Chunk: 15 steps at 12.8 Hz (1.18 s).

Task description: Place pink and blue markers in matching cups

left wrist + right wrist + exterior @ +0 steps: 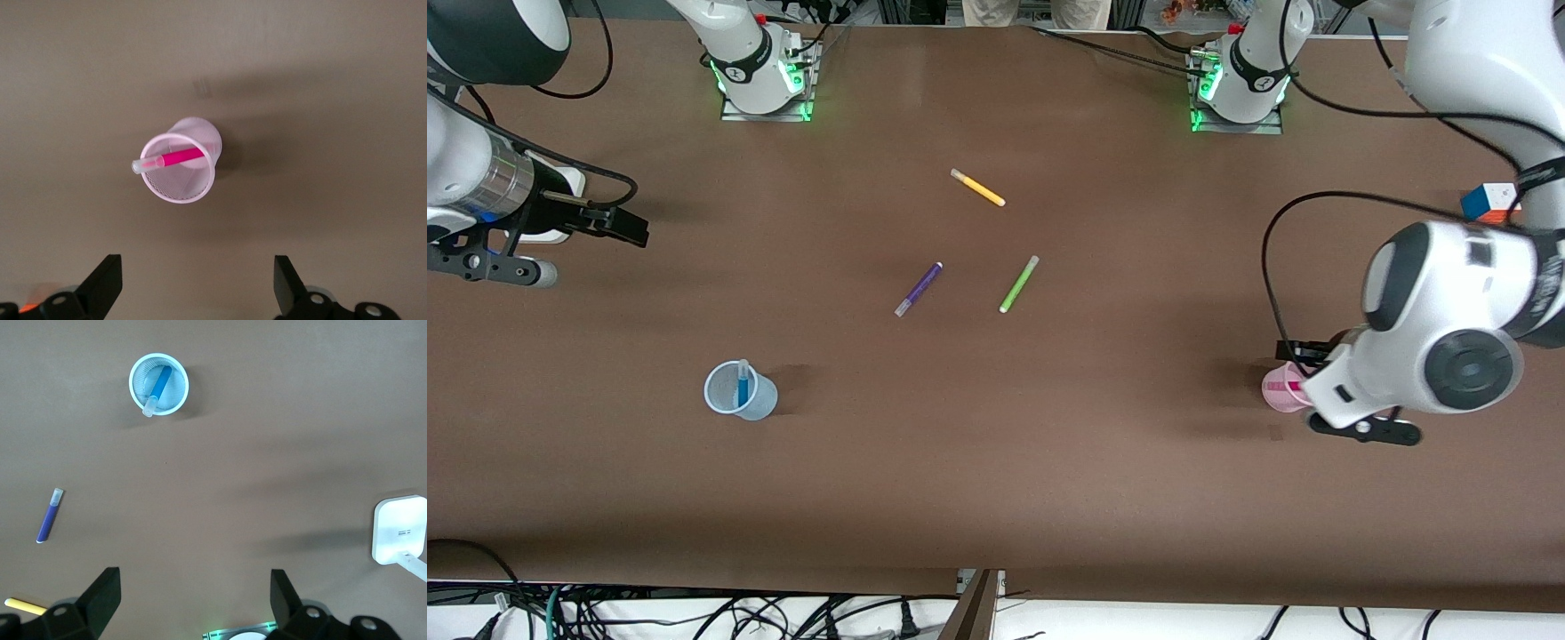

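Left gripper: fingers apart, empty, above pink cup.
Right gripper: fingers apart, empty, waiting aside.
Pink cup: holds pink marker, leaning on rim.
Blue cup: holds blue marker; sorting apparently complete.

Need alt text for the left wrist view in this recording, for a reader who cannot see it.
A pink marker stands slanted inside a pale pink ribbed cup on a bare brown table, its pale cap sticking out over the rim. The left claw hangs open above the cup, holding nothing.
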Motion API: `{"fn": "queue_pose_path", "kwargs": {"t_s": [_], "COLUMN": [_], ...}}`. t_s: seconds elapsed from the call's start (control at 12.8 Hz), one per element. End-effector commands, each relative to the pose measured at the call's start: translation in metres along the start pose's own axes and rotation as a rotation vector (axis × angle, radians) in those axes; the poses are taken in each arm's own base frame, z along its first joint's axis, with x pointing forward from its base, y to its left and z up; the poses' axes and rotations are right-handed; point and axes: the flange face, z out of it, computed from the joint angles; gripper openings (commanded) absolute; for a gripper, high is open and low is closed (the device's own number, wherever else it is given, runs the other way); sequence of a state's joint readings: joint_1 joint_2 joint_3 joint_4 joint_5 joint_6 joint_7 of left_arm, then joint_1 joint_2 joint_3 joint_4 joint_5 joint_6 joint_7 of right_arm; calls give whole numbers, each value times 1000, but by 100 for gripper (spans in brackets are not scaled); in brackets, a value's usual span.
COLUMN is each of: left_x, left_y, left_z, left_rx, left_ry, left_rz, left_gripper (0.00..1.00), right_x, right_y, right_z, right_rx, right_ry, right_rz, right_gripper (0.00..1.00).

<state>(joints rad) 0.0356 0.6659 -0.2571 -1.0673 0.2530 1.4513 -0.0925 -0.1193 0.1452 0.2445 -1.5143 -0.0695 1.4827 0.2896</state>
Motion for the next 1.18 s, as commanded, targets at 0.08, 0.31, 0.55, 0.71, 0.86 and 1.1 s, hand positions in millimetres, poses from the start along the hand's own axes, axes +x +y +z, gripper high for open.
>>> {"fn": "queue_pose_path", "kwargs": {"t_s": [0.08,0.31,0.55,0.71,0.86,1.1], "left_x": [-38,-61,-118,-143,-154,-155], "left_y": [-7,-18,-26,-30,-29,-50], "left_z": [-72,-100,-103,-92,-81,-73], "left_rx": [-117,-149,-147,-138,-127,-130], "left_ry": [103,185,334,313,291,251], "left_rz": [-59,-95,-154,-165,-160,-184], "left_gripper": [100,100,100,100,100,100], "right_x": [-10,-15,-26,-23,-22,-24], "right_y": [4,8,26,30,33,36], "right_z": [-2,-10,-6,-5,-5,-7], "right_rx": [6,33,68,64,51,50], "right_ry": [-14,-2,3,13,23,15], "right_rz": [11,20,58,41,-41,-54], "right_gripper": [99,99,99,99,99,99]}}
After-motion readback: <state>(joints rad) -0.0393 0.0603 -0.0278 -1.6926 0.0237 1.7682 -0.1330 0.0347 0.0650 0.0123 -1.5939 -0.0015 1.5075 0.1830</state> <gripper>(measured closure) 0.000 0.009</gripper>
